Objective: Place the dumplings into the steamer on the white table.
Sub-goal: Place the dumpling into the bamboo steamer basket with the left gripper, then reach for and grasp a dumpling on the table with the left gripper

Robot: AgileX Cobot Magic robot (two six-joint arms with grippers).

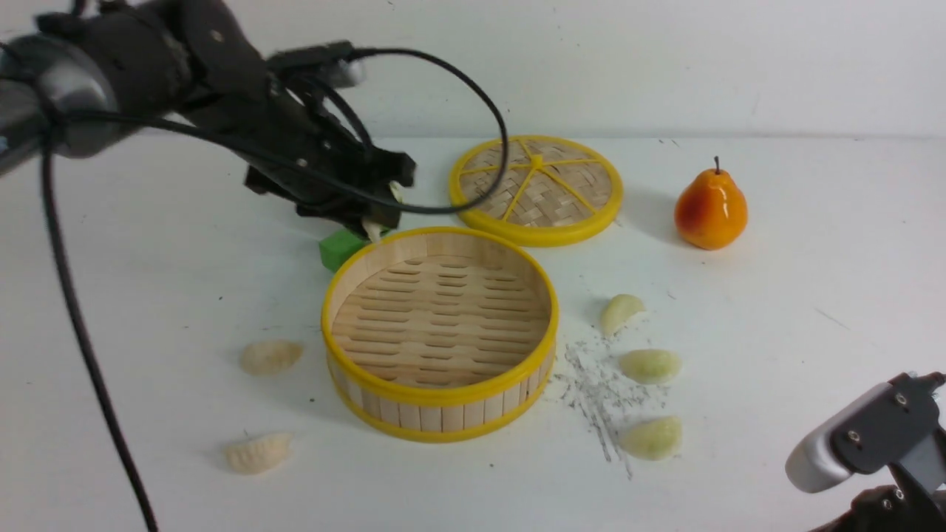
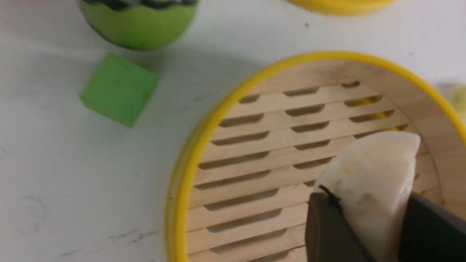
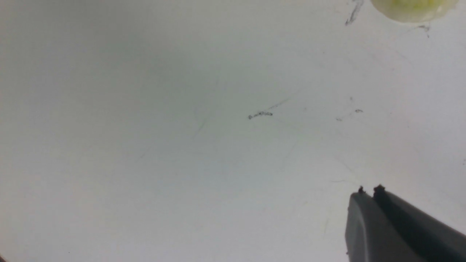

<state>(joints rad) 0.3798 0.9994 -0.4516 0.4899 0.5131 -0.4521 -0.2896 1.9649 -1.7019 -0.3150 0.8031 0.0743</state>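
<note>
The round bamboo steamer [image 1: 443, 414] with yellow rims stands mid-table, its slatted floor bare. My left gripper [image 1: 375, 223] hovers over its far-left rim, shut on a cream-white dumpling [image 2: 371, 174] that sticks out between the dark fingers [image 2: 327, 225] above the steamer's floor [image 2: 255, 153]. Two cream dumplings [image 1: 270, 356] [image 1: 259, 452] lie left of the steamer on the white table [image 1: 148, 295]. Three pale greenish ones [image 1: 621, 310] [image 1: 650, 365] [image 1: 652, 437] lie to its right. My right gripper [image 3: 368, 191] is shut and empty, low at the near right, with one greenish dumpling [image 3: 411, 7] beyond it.
A flat woven disc with yellow spokes [image 1: 536, 190] lies behind the steamer. An orange pear [image 1: 711, 209] stands at the far right. A green block [image 2: 118, 89] sits by the steamer's far-left side, next to a round green object [image 2: 138, 25]. Grey scuff marks [image 1: 599, 399] lie right of the steamer.
</note>
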